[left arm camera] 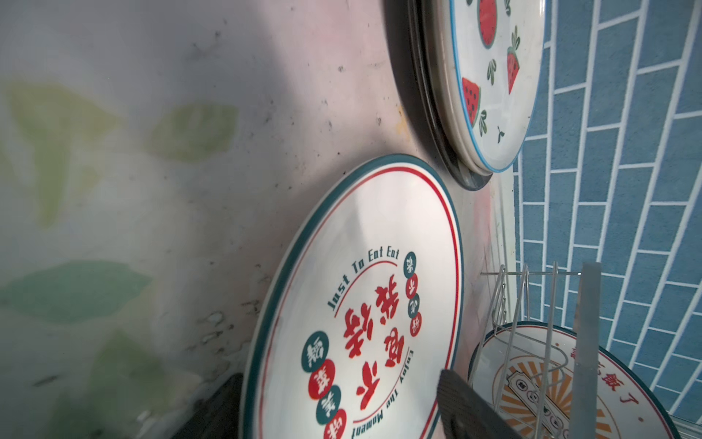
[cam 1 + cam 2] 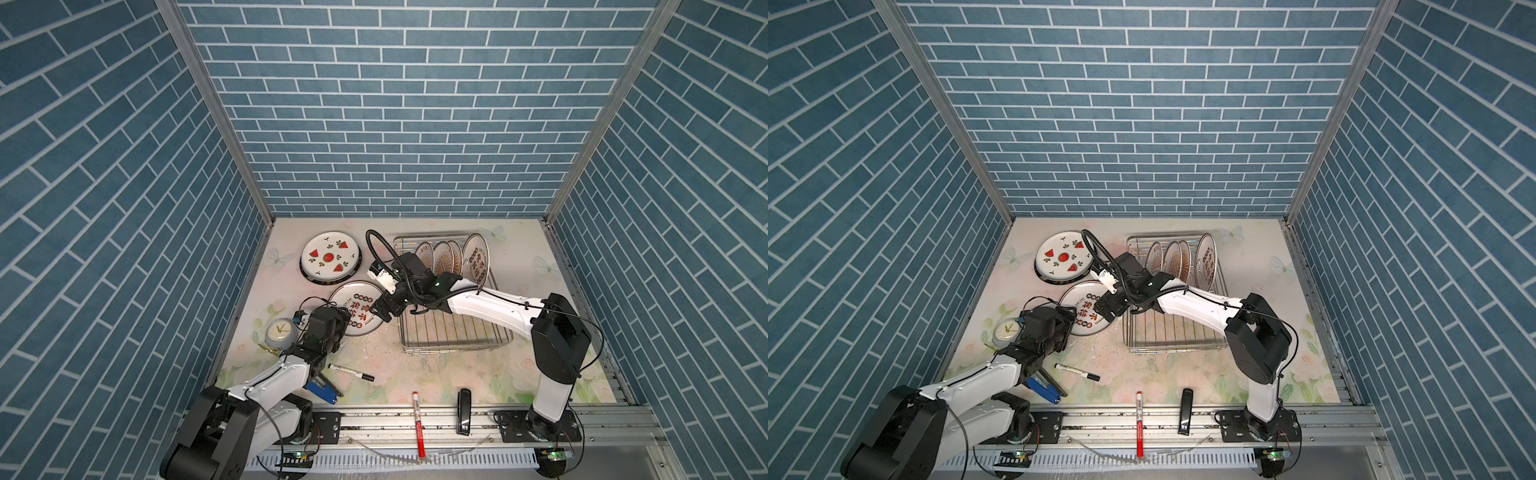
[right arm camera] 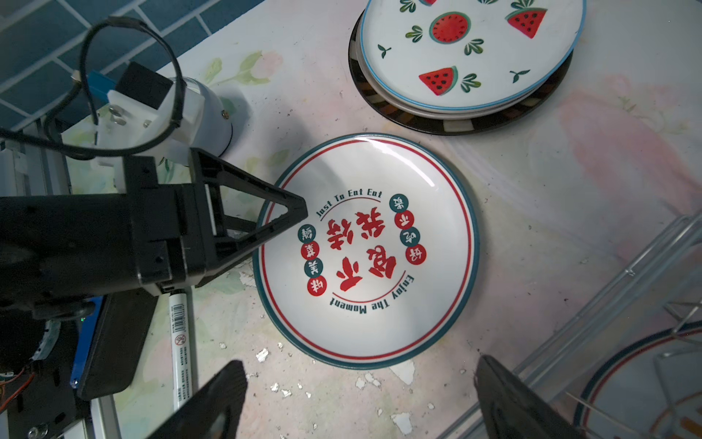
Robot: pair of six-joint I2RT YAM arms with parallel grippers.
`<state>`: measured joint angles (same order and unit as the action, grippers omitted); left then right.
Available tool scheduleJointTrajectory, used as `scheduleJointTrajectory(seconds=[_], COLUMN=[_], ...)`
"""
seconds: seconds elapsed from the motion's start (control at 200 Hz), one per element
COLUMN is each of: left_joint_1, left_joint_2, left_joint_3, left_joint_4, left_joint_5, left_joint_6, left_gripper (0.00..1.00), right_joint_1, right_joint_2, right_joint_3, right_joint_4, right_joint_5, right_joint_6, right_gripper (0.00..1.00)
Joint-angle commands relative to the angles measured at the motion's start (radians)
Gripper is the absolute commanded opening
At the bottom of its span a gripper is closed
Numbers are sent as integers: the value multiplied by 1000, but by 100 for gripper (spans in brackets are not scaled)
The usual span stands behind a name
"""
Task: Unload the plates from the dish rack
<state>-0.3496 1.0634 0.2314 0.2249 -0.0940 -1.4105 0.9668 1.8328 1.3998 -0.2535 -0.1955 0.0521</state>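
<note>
- Seeing a red marker lying across the front rail, nearest the camera, with a black bar-shaped item just beside it.
- Finding the left gripper spread wide and gripping nothing, its fingers at the rim of the red-character plate.
- Noting that plate lying flat on the table, between the clock and the dish rack.
- Finding the right gripper gaping wide and empty, hovering over the table between that plate and the rack.
- Counting several plates standing upright at the rack's far end.
- Seeing a watermelon plate topping a stack near the back wall, a dark-rimmed plate lying lowest.
- Spotting a black marker near the left arm.
</note>
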Motion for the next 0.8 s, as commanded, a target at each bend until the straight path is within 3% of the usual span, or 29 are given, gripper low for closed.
scheduleJointTrajectory(seconds=[0.0,0.12,0.255,0.45,0.59,0.73,0.795], left_joint_1=[5,4,6,5,4,4,4], left_joint_2=[-55,-133,-216,-369,-404,-363,-332], left_joint_3=[13,10,18,51,18,94,95], left_joint_4=[-98,-133,-122,-213,-48,-53,21], left_joint_5=[-59,-91,-93,-106,19,187,259], left_joint_6=[5,32,120,233,350,492,510], left_gripper=[85,99,100,100,100,100,100], right_joint_1=[8,7,12,14,11,-8,-16], right_joint_2=[-34,-72,-190,-397,-537,-651,-703], right_joint_3=[20,-12,-112,-262,-322,-380,-411], right_joint_4=[25,57,131,158,95,46,39], right_joint_5=[16,64,224,290,422,532,559], right_joint_6=[8,48,185,233,296,279,252], right_gripper=[95,96,99,99,98,98,98])
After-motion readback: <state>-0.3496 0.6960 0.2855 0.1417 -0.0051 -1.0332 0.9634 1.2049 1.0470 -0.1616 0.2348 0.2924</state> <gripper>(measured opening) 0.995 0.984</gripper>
